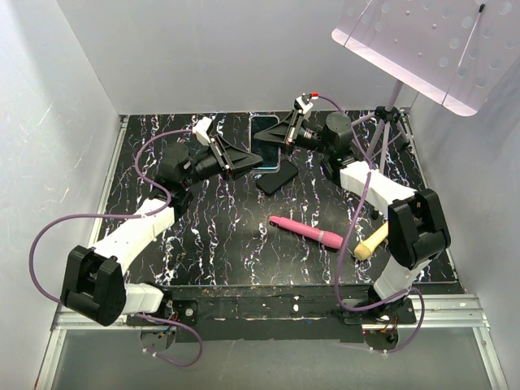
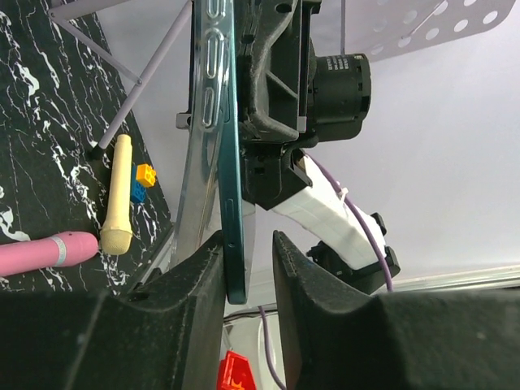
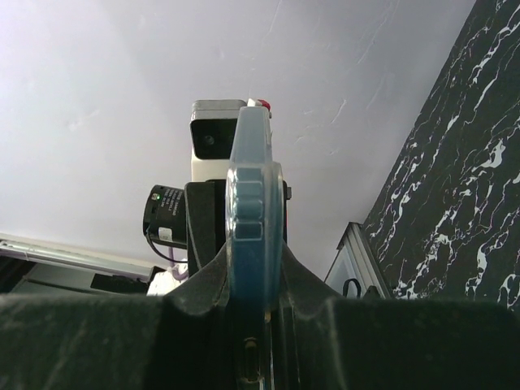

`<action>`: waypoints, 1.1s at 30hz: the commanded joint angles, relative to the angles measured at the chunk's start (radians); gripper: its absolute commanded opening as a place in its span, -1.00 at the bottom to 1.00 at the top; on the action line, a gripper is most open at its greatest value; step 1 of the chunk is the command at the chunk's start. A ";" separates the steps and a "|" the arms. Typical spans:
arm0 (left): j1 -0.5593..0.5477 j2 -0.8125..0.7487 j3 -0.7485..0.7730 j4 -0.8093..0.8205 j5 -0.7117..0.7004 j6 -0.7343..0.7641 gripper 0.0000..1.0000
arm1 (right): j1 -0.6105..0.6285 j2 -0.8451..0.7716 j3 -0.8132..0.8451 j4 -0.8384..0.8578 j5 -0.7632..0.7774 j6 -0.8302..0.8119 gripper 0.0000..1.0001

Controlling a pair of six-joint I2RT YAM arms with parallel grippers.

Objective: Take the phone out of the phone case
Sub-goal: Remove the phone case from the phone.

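Observation:
The phone (image 1: 265, 140) is held up edge-on between both grippers near the table's back. In the left wrist view its teal edge (image 2: 231, 162) runs between my left gripper's (image 2: 248, 244) jaws. It rests against the left finger, and the right finger (image 2: 286, 260) stands apart from it. The clear phone case (image 2: 203, 106) lies along the phone's left side and spreads away lower down. My right gripper (image 3: 254, 268) is shut on the other end of the cased phone (image 3: 254, 203). In the top view, left gripper (image 1: 250, 158) and right gripper (image 1: 275, 135) face each other.
A second plain black phone (image 1: 276, 176) lies flat just in front of the grippers. A pink rod (image 1: 307, 232) and a cream handle (image 1: 370, 241) lie front right. A tripod (image 1: 388, 122) with a perforated board (image 1: 422, 41) stands back right. White walls enclose the table.

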State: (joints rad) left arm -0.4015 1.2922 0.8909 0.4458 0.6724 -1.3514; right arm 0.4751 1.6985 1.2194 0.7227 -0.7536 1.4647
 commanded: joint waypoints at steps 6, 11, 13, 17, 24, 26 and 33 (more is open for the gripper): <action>0.029 0.048 0.006 0.152 -0.045 -0.005 -0.54 | 0.066 -0.034 0.055 -0.023 -0.250 -0.046 -0.97; 0.029 0.073 0.006 0.205 -0.005 -0.018 -0.78 | 0.069 -0.057 0.101 -0.208 -0.254 -0.167 -0.97; 0.033 0.076 0.005 0.234 0.012 -0.028 -0.98 | 0.069 -0.071 0.129 -0.306 -0.245 -0.236 -0.97; 0.043 0.044 -0.010 0.200 0.004 -0.026 -1.00 | 0.068 -0.092 0.143 -0.403 -0.233 -0.308 -0.55; 0.079 -0.045 -0.018 0.140 0.016 -0.060 -1.00 | 0.031 -0.137 0.092 -0.368 -0.254 -0.313 0.32; 0.084 -0.059 -0.014 0.117 0.024 -0.074 -1.00 | 0.010 -0.154 0.071 -0.355 -0.268 -0.313 0.36; 0.090 -0.125 -0.004 -0.037 -0.022 -0.091 -1.00 | -0.036 -0.241 -0.046 -0.318 -0.287 -0.314 0.34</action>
State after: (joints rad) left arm -0.3199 1.2491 0.8608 0.4717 0.7048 -1.4330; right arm 0.4534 1.5242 1.2190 0.3550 -1.0054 1.1728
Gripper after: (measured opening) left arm 0.099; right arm 0.689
